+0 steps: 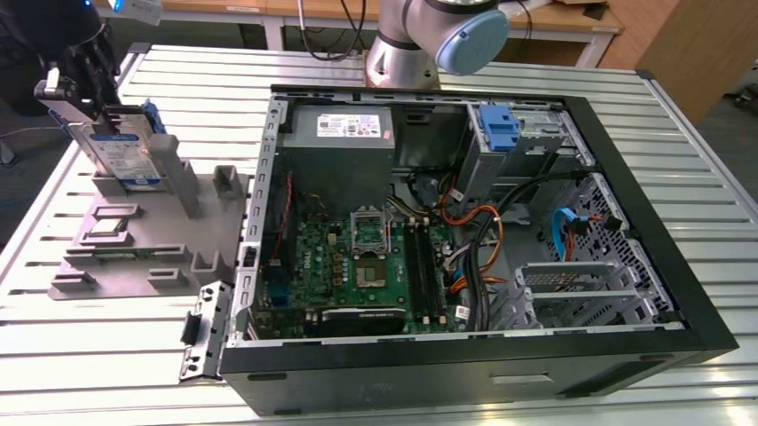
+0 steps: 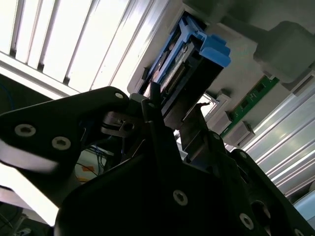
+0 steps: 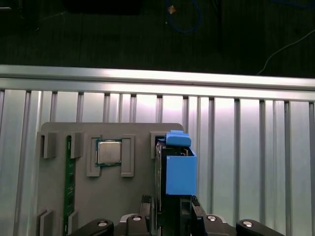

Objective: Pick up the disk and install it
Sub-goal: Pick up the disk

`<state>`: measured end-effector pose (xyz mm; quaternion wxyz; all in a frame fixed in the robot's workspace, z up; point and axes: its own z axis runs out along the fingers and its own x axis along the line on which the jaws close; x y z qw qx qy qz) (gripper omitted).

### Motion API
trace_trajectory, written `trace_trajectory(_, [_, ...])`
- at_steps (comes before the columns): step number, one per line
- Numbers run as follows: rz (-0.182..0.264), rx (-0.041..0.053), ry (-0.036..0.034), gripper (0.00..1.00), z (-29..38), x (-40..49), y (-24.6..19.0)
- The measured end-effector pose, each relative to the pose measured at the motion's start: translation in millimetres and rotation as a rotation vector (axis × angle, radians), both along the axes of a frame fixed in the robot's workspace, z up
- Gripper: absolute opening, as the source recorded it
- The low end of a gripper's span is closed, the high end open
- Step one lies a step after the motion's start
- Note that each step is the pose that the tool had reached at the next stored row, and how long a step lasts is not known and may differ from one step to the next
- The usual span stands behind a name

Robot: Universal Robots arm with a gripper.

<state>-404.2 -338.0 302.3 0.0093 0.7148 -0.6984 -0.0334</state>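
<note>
The disk stands on edge in a slot of the grey holder at the exterior view's left, outside the computer case. Its blue carrier bracket faces the first wrist view and juts past the fingers in the second wrist view. My gripper sits on the disk's upper end. Its black fingers lie along both flat sides of the disk and are shut on it. The gripper grips the drive's near end in the second wrist view.
The grey holder also carries a processor chip and a green memory stick. The open case holds a motherboard, a power supply, cables and a blue bracket in the drive bay. The arm's base stands behind the case.
</note>
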Motion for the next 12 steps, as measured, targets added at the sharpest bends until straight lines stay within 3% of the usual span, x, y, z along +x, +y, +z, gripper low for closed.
trace_trajectory(12, [0.012,0.0027,0.0,0.42,-0.5,0.0,3.8])
